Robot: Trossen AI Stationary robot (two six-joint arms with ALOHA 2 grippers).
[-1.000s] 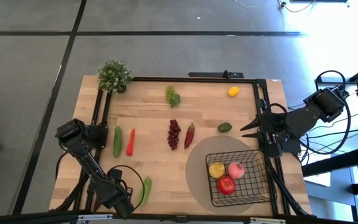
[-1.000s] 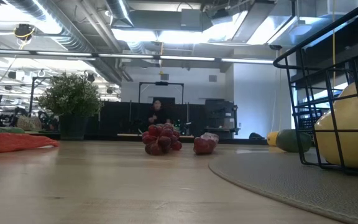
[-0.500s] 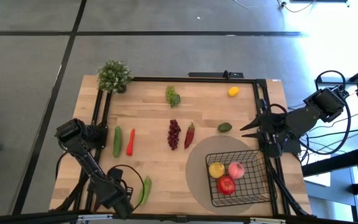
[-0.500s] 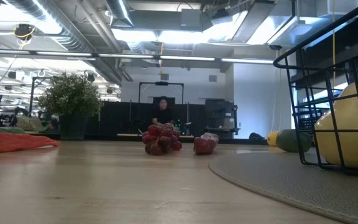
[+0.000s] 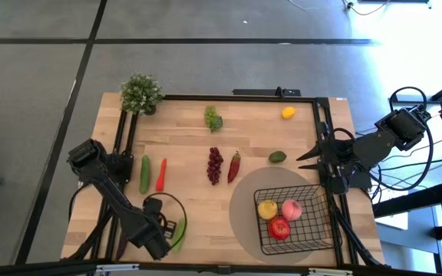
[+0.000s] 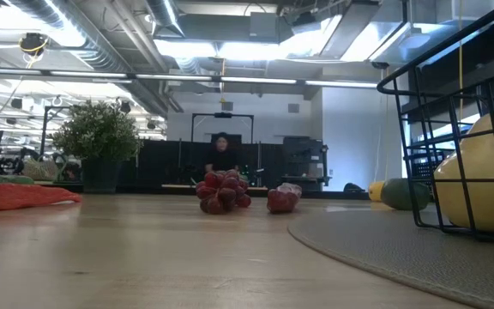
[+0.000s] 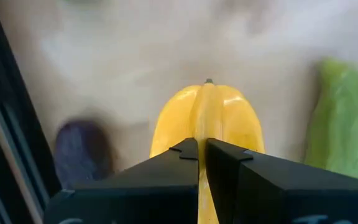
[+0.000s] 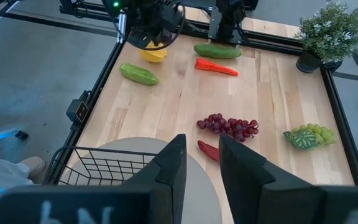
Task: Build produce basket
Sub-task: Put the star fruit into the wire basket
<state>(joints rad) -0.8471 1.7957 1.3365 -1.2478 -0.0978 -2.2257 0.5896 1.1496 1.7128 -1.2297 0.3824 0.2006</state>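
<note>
My left gripper [image 7: 202, 144] stands near the table's near left corner [image 5: 158, 236], pointing down and shut on a yellow ridged fruit [image 7: 207, 112], also seen under it in the right wrist view [image 8: 154, 55]. Beside it lie a light green vegetable [image 5: 181, 230] and a dark purple one [image 7: 79, 152]. The black wire basket [image 5: 313, 222] stands on a grey round mat at the near right, holding a yellow [image 5: 267, 208], a pink [image 5: 291, 208] and a red fruit [image 5: 279, 228]. My right gripper [image 8: 202, 155] waits open above the table's right edge [image 5: 309, 157]. My left gripper pinches a thin raised ridge [image 7: 204, 127] that runs along the yellow fruit's top, between its two fingers. The fingers come from above, pointing down, and lie along the ridge. The fruit is clear of the table.
Loose on the wood lie a cucumber [image 5: 144, 174], a carrot [image 5: 161, 174], dark red grapes [image 5: 215, 165], a chili [image 5: 235, 165], an avocado [image 5: 277, 157], green grapes [image 5: 212, 118] and a lemon [image 5: 288, 113]. A potted plant [image 5: 140, 93] stands at the far left corner.
My left gripper has shifted toward the table's right edge and a little toward the far edge, and it now stands partly over the light green vegetable. My right arm has kept still.
</note>
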